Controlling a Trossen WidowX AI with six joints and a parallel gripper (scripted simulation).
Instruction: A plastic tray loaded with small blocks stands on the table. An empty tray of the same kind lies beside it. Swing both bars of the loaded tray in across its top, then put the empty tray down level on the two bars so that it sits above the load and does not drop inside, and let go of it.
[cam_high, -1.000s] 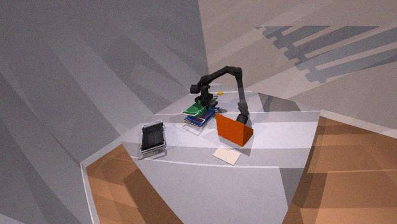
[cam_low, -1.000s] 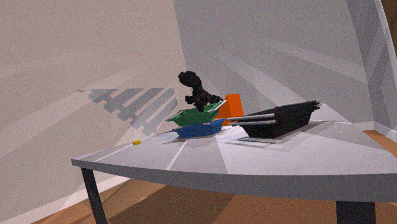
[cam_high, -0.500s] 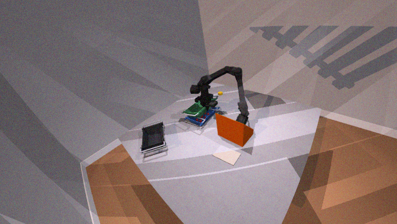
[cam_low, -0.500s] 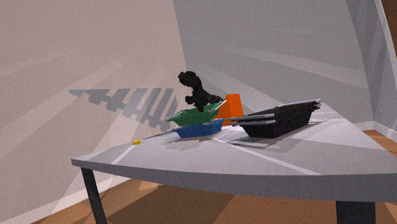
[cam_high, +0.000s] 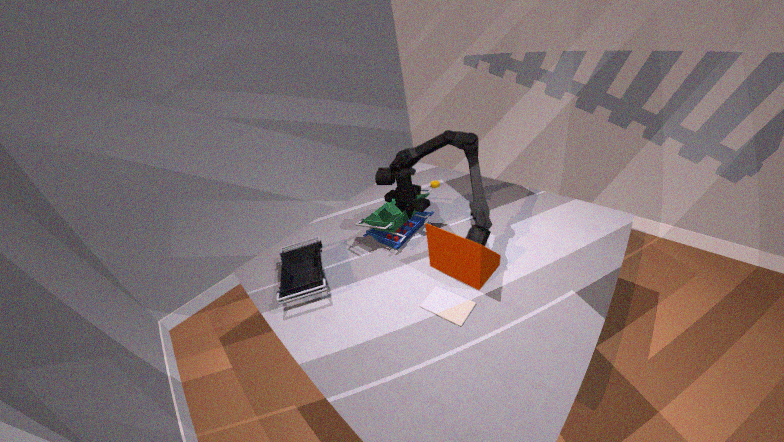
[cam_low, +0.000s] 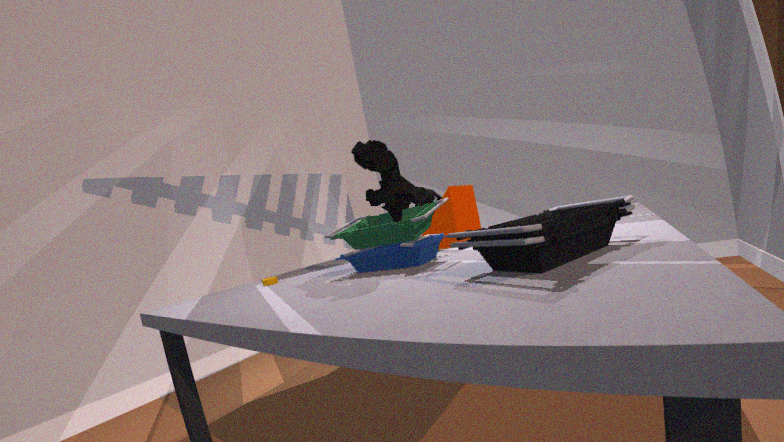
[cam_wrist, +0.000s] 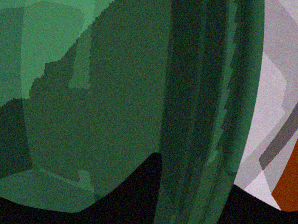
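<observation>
My gripper (cam_high: 409, 211) (cam_low: 396, 217) is shut on a side wall of the green tray (cam_high: 384, 215) (cam_low: 381, 231) (cam_wrist: 100, 125), which is empty as far as I can see. The tray hangs close above the blue tray (cam_high: 415, 230) (cam_low: 392, 259) and looks slightly tilted, its right end higher in the exterior view. Its wire bars stick out at its ends. Red blocks (cam_high: 390, 238) lie in the blue tray. A pale bar shows near the blue tray's front end in the top view; the green tray and gripper hide much of the rest, so I cannot tell how both bars lie.
A black tray (cam_high: 300, 269) (cam_low: 554, 236) with wire bars stands off to one side. An orange block (cam_high: 452, 258) (cam_low: 460, 211) stands near the arm's base. A flat cream-coloured piece (cam_high: 456, 311) lies in front of it. A small yellow object (cam_high: 434, 184) (cam_low: 270, 281) lies behind the trays.
</observation>
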